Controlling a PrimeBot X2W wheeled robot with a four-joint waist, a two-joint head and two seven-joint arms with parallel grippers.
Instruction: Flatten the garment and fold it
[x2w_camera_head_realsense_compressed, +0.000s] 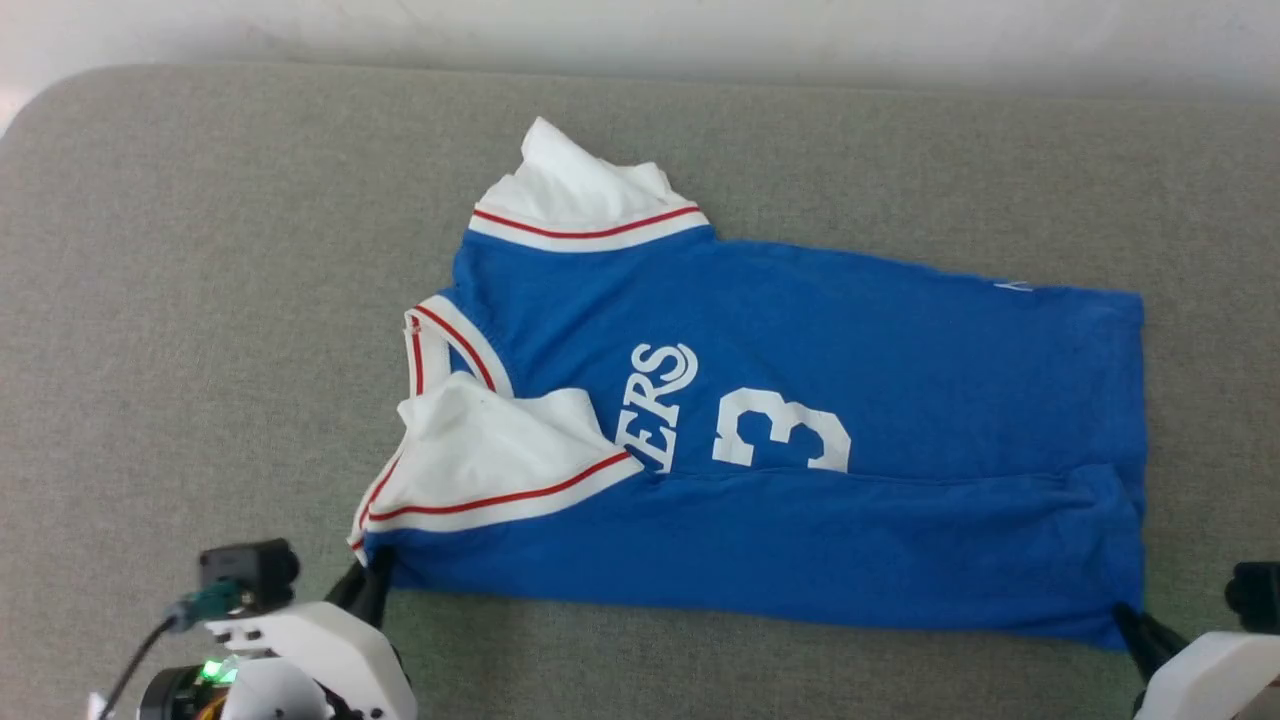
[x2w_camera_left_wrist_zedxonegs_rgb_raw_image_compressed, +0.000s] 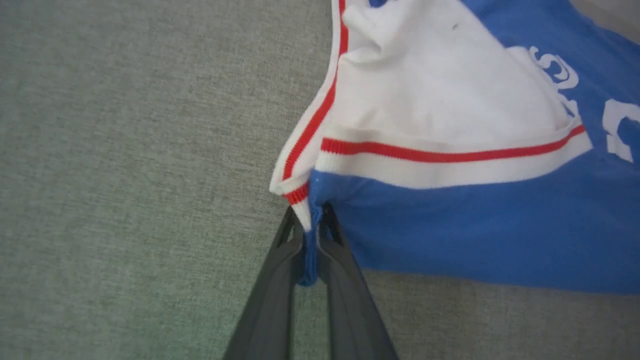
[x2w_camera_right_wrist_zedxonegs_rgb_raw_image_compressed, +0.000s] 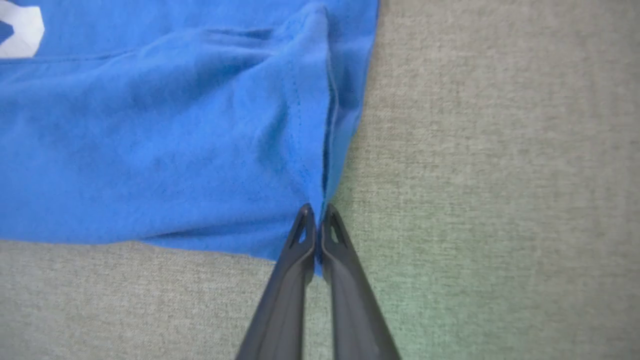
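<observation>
The blue jersey T-shirt (x2w_camera_head_realsense_compressed: 800, 380) lies front up in the middle of the grey cloth-covered table (x2w_camera_head_realsense_compressed: 200, 300), collar to the left and hem to the right. Its near long edge is folded over onto the front, so the fold line runs just below the white "3" (x2w_camera_head_realsense_compressed: 782, 432) and cuts the lettering (x2w_camera_head_realsense_compressed: 662, 400) down to "ERS". The near white sleeve (x2w_camera_head_realsense_compressed: 490, 455) with its red stripe lies folded across the chest. The far sleeve (x2w_camera_head_realsense_compressed: 585, 195) sticks out rumpled on the far side.

The left gripper (x2w_camera_head_realsense_compressed: 370, 585) is at the shirt's near left corner. In the left wrist view its two dark fingers (x2w_camera_left_wrist_zedxonegs_rgb_raw_image_compressed: 280, 280) are drawn together on a pinch of blue cloth, with the red-and-white trim (x2w_camera_left_wrist_zedxonegs_rgb_raw_image_compressed: 299, 197) right at their tips.

The right gripper (x2w_camera_head_realsense_compressed: 1130, 625) is at the near right corner, by the hem. In the right wrist view its fingers (x2w_camera_right_wrist_zedxonegs_rgb_raw_image_compressed: 345, 280) are pressed nearly tip to tip, and a thin edge of blue cloth is caught between them. Both pinched corners sit low at the table.
</observation>
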